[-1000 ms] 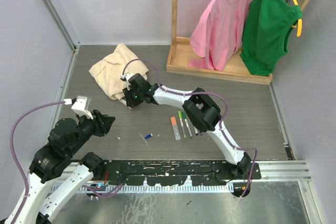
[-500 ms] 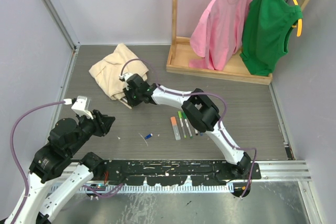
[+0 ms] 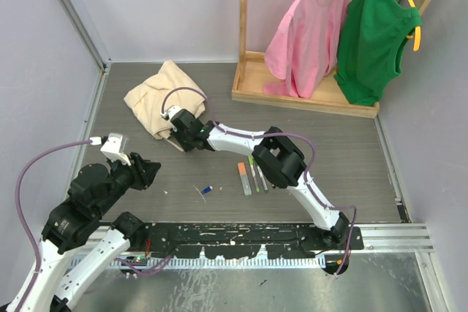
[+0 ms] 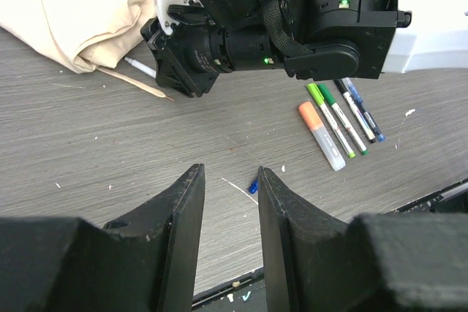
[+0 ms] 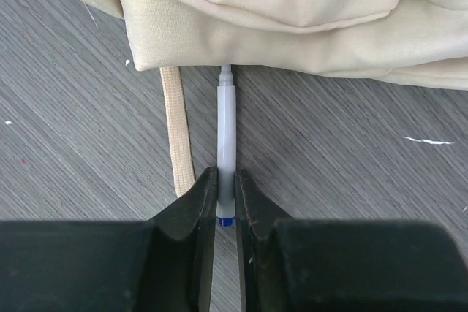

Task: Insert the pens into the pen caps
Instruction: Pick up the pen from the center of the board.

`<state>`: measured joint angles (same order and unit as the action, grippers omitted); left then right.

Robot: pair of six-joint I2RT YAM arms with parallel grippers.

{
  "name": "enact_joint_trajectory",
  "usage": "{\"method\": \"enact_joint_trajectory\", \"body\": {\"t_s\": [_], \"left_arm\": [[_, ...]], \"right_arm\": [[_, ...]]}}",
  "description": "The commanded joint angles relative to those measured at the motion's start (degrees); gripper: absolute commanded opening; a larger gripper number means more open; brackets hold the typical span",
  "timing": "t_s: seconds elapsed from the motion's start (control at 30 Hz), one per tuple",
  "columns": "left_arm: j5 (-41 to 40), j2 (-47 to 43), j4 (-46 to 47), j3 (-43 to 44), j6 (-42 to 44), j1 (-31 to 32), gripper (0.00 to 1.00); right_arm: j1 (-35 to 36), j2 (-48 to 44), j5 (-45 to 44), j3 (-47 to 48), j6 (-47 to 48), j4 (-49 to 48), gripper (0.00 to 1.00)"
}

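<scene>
My right gripper point(image 5: 226, 177) is shut on the blue-ended tail of a white pen point(image 5: 226, 137) that lies on the table. The pen's tip is tucked under the edge of the beige cloth point(image 5: 292, 5). In the top view this gripper point(image 3: 178, 131) is at the cloth's near edge. A small blue cap point(image 4: 254, 186) lies on the table just beyond my open, empty left gripper point(image 4: 231, 173). Several more pens point(image 3: 252, 173) lie side by side at mid-table: one orange-ended point(image 4: 320, 135), two green-ended point(image 4: 333, 118), one dark blue point(image 4: 360, 107).
A tan drawstring point(image 5: 175, 122) lies beside the held pen on its left. The folded beige garment point(image 3: 157, 96) is at the back left. A wooden clothes stand point(image 3: 300, 93) with pink and green shirts is at the back right. A thin white sliver point(image 3: 199, 193) lies by the blue cap.
My right gripper has tilted a little, against the cloth's edge. The left arm has barely moved.
</scene>
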<state>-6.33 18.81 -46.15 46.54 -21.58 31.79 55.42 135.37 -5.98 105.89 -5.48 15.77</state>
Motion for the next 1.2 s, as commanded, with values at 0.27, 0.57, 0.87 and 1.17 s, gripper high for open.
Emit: {"method": "enact_joint_trajectory", "body": {"t_s": [0.27,0.57,0.87,1.17], "left_arm": [[-2.0,-0.2,2.5,-0.4,0.4,-0.2,0.38],[0.4,0.3,9.2,-1.0,-3.9,-0.2,0.46],[5.4,5.5,22.2,-1.0,-9.8,-0.2,0.48],[14.1,14.9,37.0,-2.4,-18.9,-0.2,0.53]], "right_arm": [[-0.3,-12.1,-2.1,-13.0,0.0,-1.4,0.0],[-0.7,-31.1,-0.6,-23.7,-5.0,-7.4,0.0],[-0.8,-51.8,3.2,-46.3,-19.0,-26.1,0.0],[-0.4,-67.2,3.0,-62.5,-29.0,-44.6,0.0]]}}
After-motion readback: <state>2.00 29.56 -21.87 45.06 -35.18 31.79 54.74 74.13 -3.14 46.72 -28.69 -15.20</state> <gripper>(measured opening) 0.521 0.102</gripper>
